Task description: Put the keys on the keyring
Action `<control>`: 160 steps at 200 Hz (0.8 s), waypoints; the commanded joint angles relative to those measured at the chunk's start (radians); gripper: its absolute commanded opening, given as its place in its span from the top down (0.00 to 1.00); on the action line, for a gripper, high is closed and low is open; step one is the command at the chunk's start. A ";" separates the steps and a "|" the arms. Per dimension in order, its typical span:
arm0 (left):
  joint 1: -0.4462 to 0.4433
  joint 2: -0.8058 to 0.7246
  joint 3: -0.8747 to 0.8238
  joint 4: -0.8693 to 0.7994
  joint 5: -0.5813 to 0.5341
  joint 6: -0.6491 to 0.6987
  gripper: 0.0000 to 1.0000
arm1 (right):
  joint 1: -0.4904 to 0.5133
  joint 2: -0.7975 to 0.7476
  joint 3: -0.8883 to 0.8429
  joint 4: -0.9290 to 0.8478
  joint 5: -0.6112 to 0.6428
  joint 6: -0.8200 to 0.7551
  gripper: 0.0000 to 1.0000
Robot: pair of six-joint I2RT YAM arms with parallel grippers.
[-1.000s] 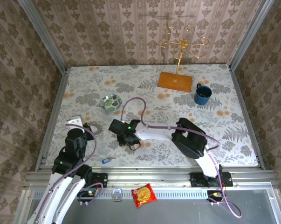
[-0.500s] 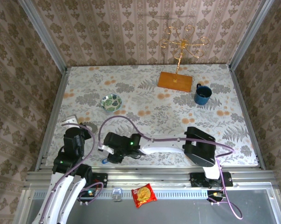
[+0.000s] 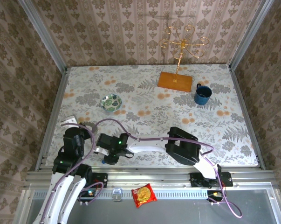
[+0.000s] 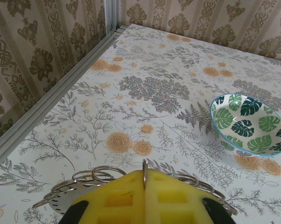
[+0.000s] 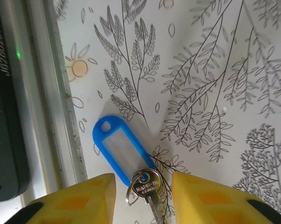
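My left gripper (image 4: pixel 145 175) is shut on a thin wire loop of the keyring (image 4: pixel 61 201), a grey metal piece with several split rings along its edge, held well above the table. In the top view the left gripper (image 3: pixel 76 128) is near the table's left side. A silver key (image 5: pixel 147 184) with a blue plastic tag (image 5: pixel 123 147) lies flat by the near edge. My right gripper (image 5: pixel 142 186) is open and low over it, one yellow finger (image 5: pixel 79 200) on each side of the key head.
A green leaf-patterned bowl (image 4: pixel 250 123) stands ahead and right of the left gripper, seen as the bowl (image 3: pixel 111 101) from above. An aluminium rail (image 5: pixel 51 93) runs just left of the blue tag. At the back right stand a blue mug (image 3: pixel 202 94) and a gold stand on an orange base (image 3: pixel 175 81).
The right arm has swung from the table's middle to the near left edge and is now low over the blue-tagged key. The left arm shifted slightly, still holding the keyring.
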 commanded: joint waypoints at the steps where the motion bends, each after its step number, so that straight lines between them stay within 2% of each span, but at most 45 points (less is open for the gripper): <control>1: 0.012 0.000 0.030 0.036 -0.009 -0.026 1.00 | -0.001 0.034 0.044 -0.060 -0.014 0.008 0.63; 39: 0.012 0.000 0.028 0.041 -0.006 -0.028 1.00 | -0.001 0.054 0.066 -0.077 -0.010 0.010 0.70; 75: 0.012 -0.002 0.031 0.046 0.009 -0.013 1.00 | -0.002 0.054 0.066 -0.078 -0.003 0.014 0.90; 93: 0.012 -0.002 0.030 0.057 0.038 0.006 1.00 | -0.007 0.031 0.046 -0.071 0.019 0.030 0.97; 133: 0.012 0.019 0.044 0.089 0.148 0.067 1.00 | -0.051 -0.110 -0.131 0.034 0.086 0.109 1.00; 160: 0.011 0.057 0.060 0.115 0.268 0.120 1.00 | -0.091 -0.244 -0.299 0.067 0.153 0.163 1.00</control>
